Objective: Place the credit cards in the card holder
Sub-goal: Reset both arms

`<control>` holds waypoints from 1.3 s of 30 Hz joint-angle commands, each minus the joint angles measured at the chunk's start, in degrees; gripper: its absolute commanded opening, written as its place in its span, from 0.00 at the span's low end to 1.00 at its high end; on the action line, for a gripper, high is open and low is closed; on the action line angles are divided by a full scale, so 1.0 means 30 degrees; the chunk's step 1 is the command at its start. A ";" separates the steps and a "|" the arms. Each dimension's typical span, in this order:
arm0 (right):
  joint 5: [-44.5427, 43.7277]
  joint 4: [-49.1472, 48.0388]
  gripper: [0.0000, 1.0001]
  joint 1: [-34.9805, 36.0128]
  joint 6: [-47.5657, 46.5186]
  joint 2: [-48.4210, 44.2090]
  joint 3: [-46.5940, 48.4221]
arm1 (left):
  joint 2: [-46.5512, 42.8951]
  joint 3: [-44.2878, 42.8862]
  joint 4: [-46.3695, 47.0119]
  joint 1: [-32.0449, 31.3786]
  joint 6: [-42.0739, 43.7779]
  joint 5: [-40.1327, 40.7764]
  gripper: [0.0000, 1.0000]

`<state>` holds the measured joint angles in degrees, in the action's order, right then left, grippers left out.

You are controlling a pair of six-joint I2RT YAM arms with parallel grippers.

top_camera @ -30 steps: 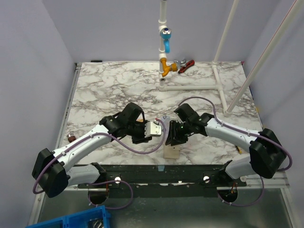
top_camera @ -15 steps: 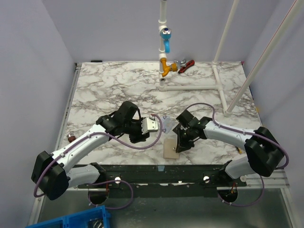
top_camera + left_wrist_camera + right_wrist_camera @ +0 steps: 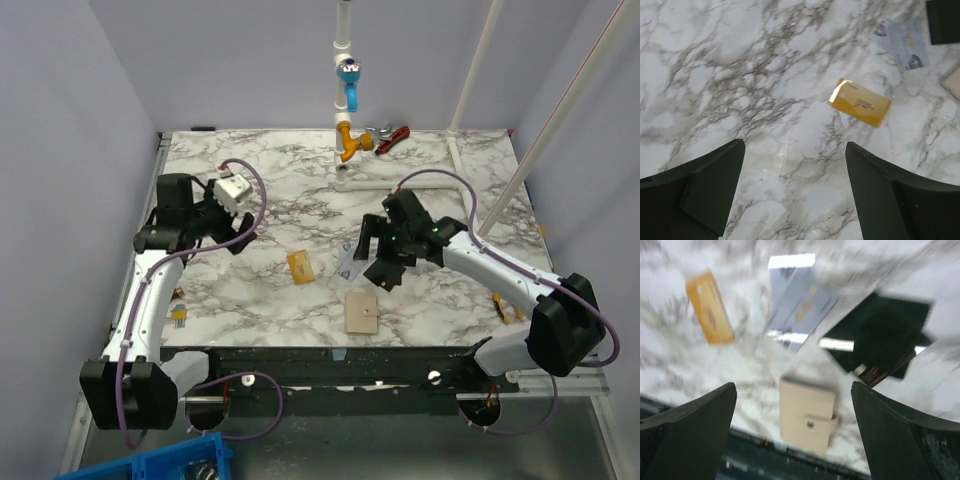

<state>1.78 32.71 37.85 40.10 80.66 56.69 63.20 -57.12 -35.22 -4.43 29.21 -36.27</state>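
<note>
0 in. Gold card (image 3: pixel 299 267), silver cards (image 3: pixel 350 262) and black cards (image 3: pixel 880 340) lie loose mid-frame. Card holder (image 3: pixel 360 312) sits lower centre, snapped shut. Left gripper (image 3: pixel 794 150) and right gripper (image 3: pixel 793 386) are both spread, empty.

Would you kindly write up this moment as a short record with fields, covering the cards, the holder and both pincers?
card holder: closed, tab snapped
gold card: lying flat, free
blue-silver cards: lying flat, right of gold card
black cards: lying flat, outside the holder
left pincer: open, empty, raised
right pincer: open, empty, above the cards
</note>
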 commanded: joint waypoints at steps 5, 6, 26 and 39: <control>-0.9981 -0.6166 1.00 -0.5732 -0.1557 -0.1308 -0.1617 | 0.0949 0.1593 0.6903 0.5043 -0.6174 0.1355 0.89; -1.1835 -0.8701 1.00 -0.5745 -0.2487 -0.1500 -0.2910 | 0.0872 0.2667 0.8483 0.5106 -0.6353 0.1336 0.94; -1.7295 -3.1834 1.00 -0.6783 -0.9932 0.1684 -1.3210 | 0.1274 1.3570 2.8907 0.5108 -0.9632 -0.1342 0.99; -1.4007 -3.6872 1.00 -0.7335 -1.2261 0.3615 -1.4325 | 0.2702 1.3245 3.0082 0.4848 -1.0782 0.1313 0.99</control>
<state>-46.35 -68.23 16.38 6.74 91.96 16.75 71.61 -17.45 51.42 10.37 -1.93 -35.09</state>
